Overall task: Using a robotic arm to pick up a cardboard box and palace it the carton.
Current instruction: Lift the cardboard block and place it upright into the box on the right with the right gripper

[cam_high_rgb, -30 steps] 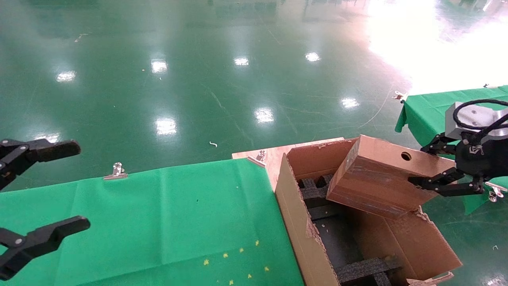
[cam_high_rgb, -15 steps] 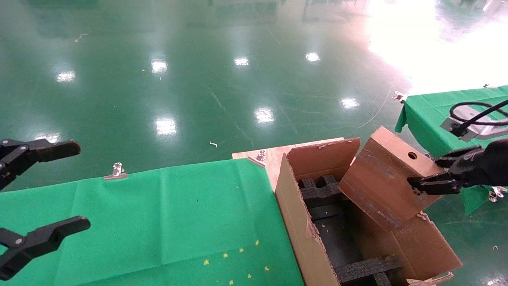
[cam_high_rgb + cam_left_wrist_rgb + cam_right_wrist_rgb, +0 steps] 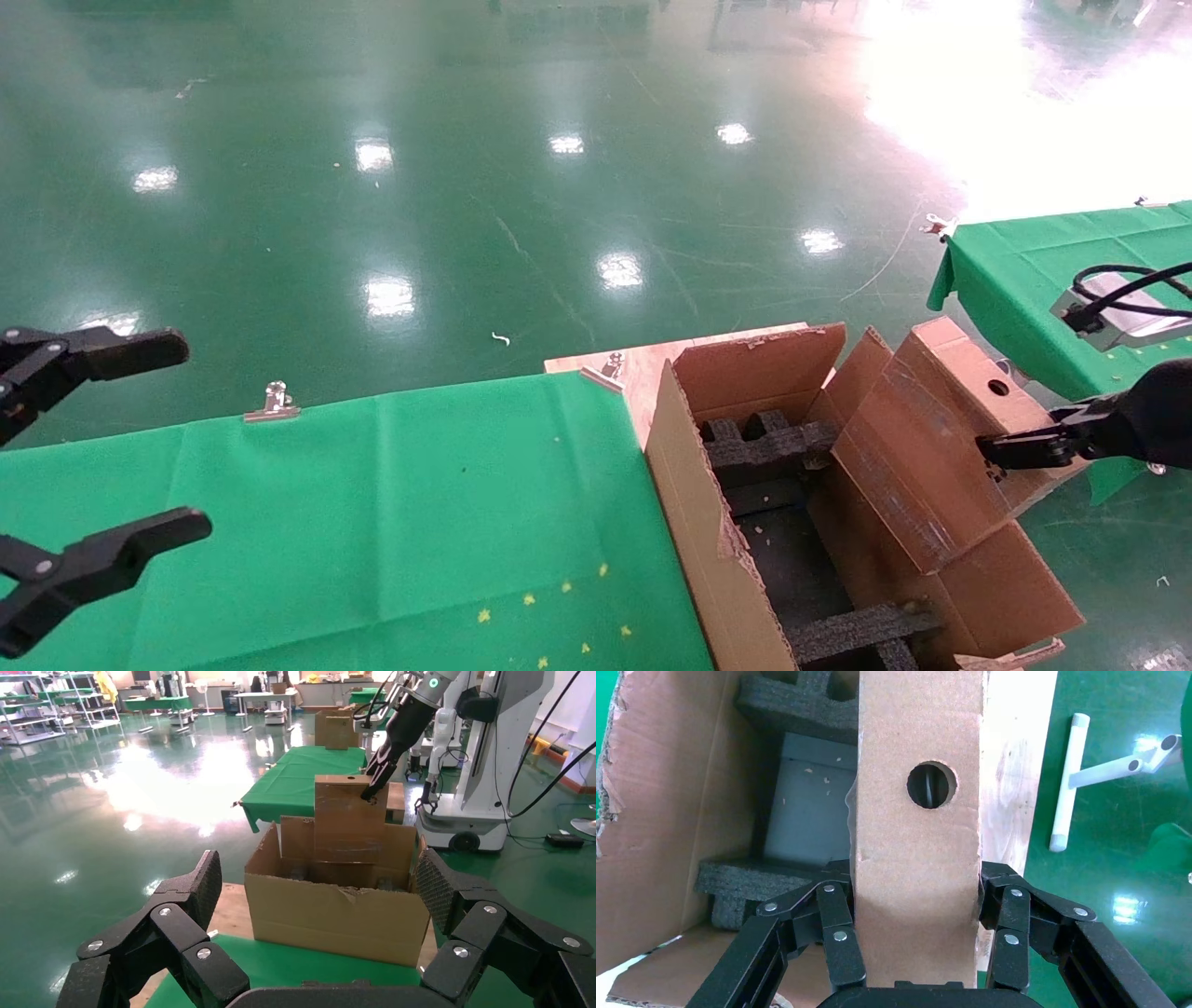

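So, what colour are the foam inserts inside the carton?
Black; the foam inserts in the brown carton show best in the head view.

Swung toward three o'clock and tipped nearly upright, the cardboard box (image 3: 931,447) in the right gripper (image 3: 1010,454), its low end dropped inside the carton (image 3: 708,531), uncovering black foam (image 3: 764,443) at twelve o'clock.

Setting: large industrial hall or robotics test floor. Glossy green floor (image 3: 521,186) reflects overhead lights. Green-clothed tables (image 3: 309,776), metal shelving (image 3: 49,706) in the left wrist view's upper left, and a white robot base (image 3: 485,755) with trailing cables at its upper right.
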Controlling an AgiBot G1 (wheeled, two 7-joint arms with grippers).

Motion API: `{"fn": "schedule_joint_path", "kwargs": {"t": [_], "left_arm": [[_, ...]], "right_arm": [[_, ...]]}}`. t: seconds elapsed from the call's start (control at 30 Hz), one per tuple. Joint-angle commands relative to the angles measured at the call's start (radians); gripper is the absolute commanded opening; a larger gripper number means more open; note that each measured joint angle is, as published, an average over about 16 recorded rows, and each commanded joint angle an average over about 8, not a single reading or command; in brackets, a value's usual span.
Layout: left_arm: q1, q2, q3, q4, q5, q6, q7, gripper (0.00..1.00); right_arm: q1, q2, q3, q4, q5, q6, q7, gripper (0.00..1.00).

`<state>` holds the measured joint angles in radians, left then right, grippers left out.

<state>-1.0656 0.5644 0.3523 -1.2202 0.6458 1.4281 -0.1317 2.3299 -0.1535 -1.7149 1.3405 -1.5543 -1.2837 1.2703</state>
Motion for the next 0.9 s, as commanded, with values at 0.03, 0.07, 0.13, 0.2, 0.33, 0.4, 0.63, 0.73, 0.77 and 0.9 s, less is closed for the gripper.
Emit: {"fn": "schedule_joint_path", "kwargs": {"t": [0.03,0.07,0.13,0.2,0.33,0.4,0.63,0.73,0.77,0.9], "left_arm": [[0.0,0.0,0.0,0.0,0.0,0.0,0.0,1.0],[0.0,0.0,0.0,0.0,0.0,0.0,0.0,1.0],[0.0,0.0,0.0,0.0,0.0,0.0,0.0,1.0],[0.0,0.0,0.0,0.0,0.0,0.0,0.0,1.0],[0.0,0.0,0.0,0.0,0.0,0.0,0.0,1.0],[0.0,0.0,0.0,0.0,0.0,0.0,0.0,1.0],[0.0,0.0,0.0,0.0,0.0,0.0,0.0,1.0],[0.0,0.0,0.0,0.0,0.0,0.0,0.0,1.0],[0.0,0.0,0.0,0.0,0.0,0.0,0.0,1.0],[0.0,0.0,0.0,0.0,0.0,0.0,0.0,1.0]], "right_arm": [[0.0,0.0,0.0,0.0,0.0,0.0,-0.004,0.0],[0.0,-0.001,0.0,-0.002,0.001,0.0,-0.008,0.0],[-0.002,-0.002,0.0,-0.007,0.0,0.003,-0.009,0.0],[-0.006,-0.005,-0.003,-0.01,-0.003,0.012,0.001,0.0],[-0.029,-0.014,-0.017,-0.002,-0.013,0.05,0.065,0.0],[-0.045,-0.022,-0.027,0.004,-0.02,0.073,0.11,0.0],[-0.101,-0.066,-0.062,0.014,-0.066,0.143,0.241,0.0],[-0.123,-0.082,-0.075,0.016,-0.086,0.169,0.277,0.0],[-0.13,-0.087,-0.079,0.016,-0.092,0.177,0.287,0.0],[-0.154,-0.102,-0.093,0.017,-0.109,0.203,0.319,0.0]]}}
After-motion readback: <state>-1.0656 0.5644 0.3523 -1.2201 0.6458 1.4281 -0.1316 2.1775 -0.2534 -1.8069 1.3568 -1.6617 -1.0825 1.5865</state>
